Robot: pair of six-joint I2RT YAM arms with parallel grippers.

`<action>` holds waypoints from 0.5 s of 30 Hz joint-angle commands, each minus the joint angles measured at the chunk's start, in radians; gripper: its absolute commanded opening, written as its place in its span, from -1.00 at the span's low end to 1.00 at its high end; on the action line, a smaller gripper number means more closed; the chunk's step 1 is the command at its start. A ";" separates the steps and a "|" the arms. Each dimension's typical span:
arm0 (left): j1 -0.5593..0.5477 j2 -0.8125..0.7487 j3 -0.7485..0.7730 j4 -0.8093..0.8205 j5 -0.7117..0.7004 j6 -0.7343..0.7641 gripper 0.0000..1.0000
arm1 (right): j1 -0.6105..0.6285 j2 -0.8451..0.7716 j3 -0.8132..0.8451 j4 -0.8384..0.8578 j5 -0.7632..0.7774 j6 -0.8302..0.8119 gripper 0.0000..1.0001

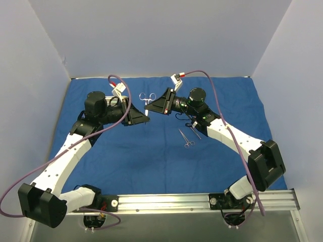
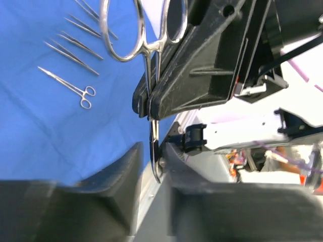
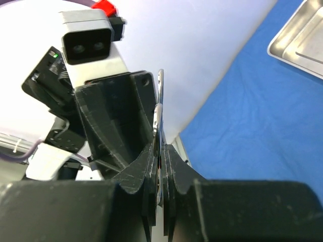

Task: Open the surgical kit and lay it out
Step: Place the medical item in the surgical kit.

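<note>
I have my right gripper [image 3: 160, 171] clamped on a ring-handled instrument [image 2: 150, 50] running near-to-far, rings toward the back wall [image 1: 161, 35], tip between the parted fingers of my left gripper [image 2: 155, 171].

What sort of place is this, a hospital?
Likely a robot test booth, not a clinic: plain pale walls box in a royal-blue cloth, two white-and-black arms bolted to a metal rail, silver ring-handled instruments.
</note>
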 commanded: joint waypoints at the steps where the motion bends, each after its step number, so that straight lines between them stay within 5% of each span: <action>1: -0.006 0.016 0.002 0.132 0.066 -0.046 -0.46 | 0.006 -0.063 0.014 0.122 0.020 0.041 -1.00; 3: -0.007 0.021 -0.006 0.133 0.082 -0.051 -0.93 | 0.006 -0.075 0.014 0.111 0.028 0.038 -1.00; 6: -0.007 0.014 -0.003 0.081 0.081 -0.036 -0.95 | 0.006 -0.092 0.040 -0.023 0.049 -0.026 -0.75; 7: -0.006 0.014 0.005 0.050 0.070 -0.010 -0.95 | 0.006 -0.101 0.088 -0.106 0.060 -0.143 -0.41; 10: -0.006 0.031 0.040 -0.056 0.076 0.036 -0.95 | 0.006 -0.135 0.202 -0.474 0.127 -0.380 -0.12; 15: -0.006 0.063 0.083 -0.203 0.110 0.104 -0.95 | 0.017 -0.193 0.293 -0.970 0.334 -1.002 0.12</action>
